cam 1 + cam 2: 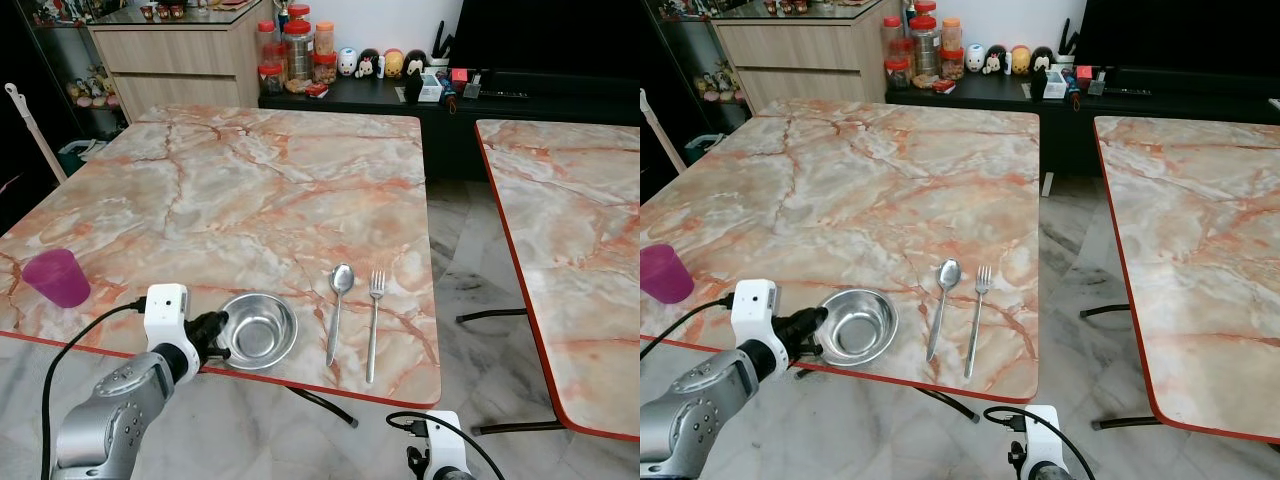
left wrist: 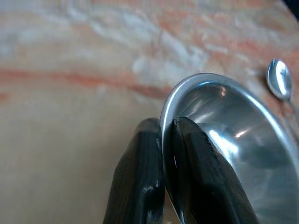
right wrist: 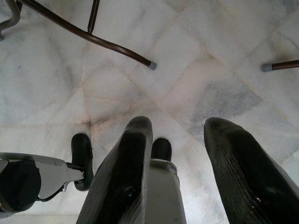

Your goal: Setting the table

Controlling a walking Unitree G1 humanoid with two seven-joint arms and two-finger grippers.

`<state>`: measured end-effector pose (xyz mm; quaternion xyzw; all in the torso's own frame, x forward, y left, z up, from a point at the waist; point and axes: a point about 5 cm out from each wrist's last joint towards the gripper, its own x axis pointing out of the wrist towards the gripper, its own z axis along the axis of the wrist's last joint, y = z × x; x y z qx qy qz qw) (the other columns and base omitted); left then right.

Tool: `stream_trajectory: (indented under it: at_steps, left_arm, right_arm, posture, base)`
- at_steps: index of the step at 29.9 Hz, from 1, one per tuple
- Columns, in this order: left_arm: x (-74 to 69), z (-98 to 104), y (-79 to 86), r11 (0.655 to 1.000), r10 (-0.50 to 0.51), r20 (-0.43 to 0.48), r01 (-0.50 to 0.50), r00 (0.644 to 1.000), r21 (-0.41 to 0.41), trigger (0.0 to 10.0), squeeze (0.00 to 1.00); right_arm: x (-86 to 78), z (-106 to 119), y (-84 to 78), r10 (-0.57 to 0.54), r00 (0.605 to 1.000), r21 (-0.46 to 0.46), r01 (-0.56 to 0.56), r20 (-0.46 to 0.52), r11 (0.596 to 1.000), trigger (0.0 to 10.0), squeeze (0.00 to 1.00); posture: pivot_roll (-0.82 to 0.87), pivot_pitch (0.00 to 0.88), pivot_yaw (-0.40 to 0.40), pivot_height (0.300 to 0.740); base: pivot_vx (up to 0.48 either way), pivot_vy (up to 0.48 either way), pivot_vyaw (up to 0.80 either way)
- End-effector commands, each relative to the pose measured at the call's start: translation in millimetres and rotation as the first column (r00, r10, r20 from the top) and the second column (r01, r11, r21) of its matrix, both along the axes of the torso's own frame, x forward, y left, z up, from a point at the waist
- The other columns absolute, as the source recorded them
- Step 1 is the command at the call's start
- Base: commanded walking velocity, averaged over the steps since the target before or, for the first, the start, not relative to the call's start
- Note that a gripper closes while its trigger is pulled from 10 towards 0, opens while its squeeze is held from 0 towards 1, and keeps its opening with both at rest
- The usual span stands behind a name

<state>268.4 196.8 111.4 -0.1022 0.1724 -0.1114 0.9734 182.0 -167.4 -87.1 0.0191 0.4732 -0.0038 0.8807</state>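
A small steel bowl [image 1: 258, 331] sits near the front edge of the marble table [image 1: 250, 190]. My left gripper [image 1: 216, 336] is shut on the bowl's left rim; the left wrist view shows one finger [image 2: 140, 172] outside and the other inside the rim of the bowl [image 2: 233, 140]. A spoon [image 1: 338, 310] and a fork [image 1: 373, 322] lie side by side just right of the bowl. A purple cup [image 1: 57, 277] stands at the table's left edge. My right gripper [image 3: 180, 140] hangs open below the table, pointing at the floor.
A second marble table [image 1: 570, 240] stands to the right across a gap of tiled floor. Jars [image 1: 296, 55] and figurines [image 1: 380, 62] line a dark cabinet beyond the table. The table's metal legs [image 3: 93, 35] cross the floor near my right arm.
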Motion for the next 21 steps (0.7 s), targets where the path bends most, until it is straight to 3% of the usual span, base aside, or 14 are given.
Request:
stream_trajectory:
  at_steps: [1, 4, 6, 7, 11, 12, 14, 21]
  left_arm:
    - [2.6, 8.5, 3.3, 0.999, 0.030, 0.046, -0.029, 0.998, -0.020, 0.0, 0.00]
    - [5.6, 20.1, 1.4, 0.986, 0.069, 0.130, -0.048, 0.989, -0.163, 0.0, 0.00]
    - [5.7, 21.6, 0.9, 0.983, 0.072, 0.142, -0.046, 0.987, -0.179, 0.2, 0.00]
    - [8.2, 28.0, 1.0, 0.965, 0.131, 0.191, -0.081, 0.973, -0.251, 10.0, 0.00]
    - [12.4, 34.3, 1.7, 0.889, 0.266, 0.224, -0.149, 0.938, -0.434, 10.0, 0.00]
    - [12.4, 34.3, 1.7, 0.889, 0.266, 0.224, -0.149, 0.938, -0.434, 10.0, 0.00]
    - [14.3, 34.1, -1.2, 0.832, 0.327, 0.210, -0.176, 0.921, -0.526, 10.0, 0.00]
    - [19.1, 36.2, -8.8, 0.760, 0.421, 0.203, -0.221, 0.884, -0.611, 10.0, 0.00]
  right_arm:
    - [0.6, 0.1, 1.4, 0.003, 1.000, 0.006, -0.003, -0.005, 1.000, 10.0, 0.00]
    - [0.7, 0.2, 1.3, 0.002, 1.000, 0.006, -0.002, -0.004, 1.000, 10.0, 0.00]
    - [0.7, 0.1, 1.3, 0.002, 1.000, 0.006, -0.002, -0.004, 1.000, 10.0, 0.00]
    - [0.8, 0.2, 1.0, 0.000, 1.000, 0.006, 0.000, -0.004, 1.000, 10.0, 0.00]
    - [1.1, 0.4, 0.2, 0.001, 1.000, 0.004, -0.001, -0.003, 1.000, 10.0, 0.00]
    - [1.1, 0.4, 0.2, 0.001, 1.000, 0.004, -0.001, -0.003, 1.000, 10.0, 0.00]
    - [1.4, 0.6, -0.7, 0.001, 1.000, 0.002, -0.001, -0.003, 1.000, 10.0, 0.00]
    - [2.2, 1.1, -2.2, 0.001, 1.000, -0.001, -0.001, -0.001, 1.000, 10.0, 0.00]
  posture:
    - [0.09, 0.009, 0.020, 0.732]
    - [0.09, 0.009, 0.020, 0.732]
    - [0.09, 0.009, 0.020, 0.732]
    - [0.09, 0.005, 0.017, 0.732]
    - [0.09, 0.001, 0.012, 0.732]
    - [0.09, 0.001, 0.012, 0.732]
    - [0.08, 0.000, 0.008, 0.732]
    - [0.08, 0.000, 0.000, 0.732]
  base:
    - [0.000, 0.000, 0.00]
    - [0.000, 0.000, 0.00]
    - [0.000, 0.000, 0.00]
    - [0.000, 0.000, 0.00]
    - [0.000, 0.000, 0.00]
    - [0.000, 0.000, 0.00]
    - [0.000, 0.000, 0.00]
    - [0.000, 0.000, 0.00]
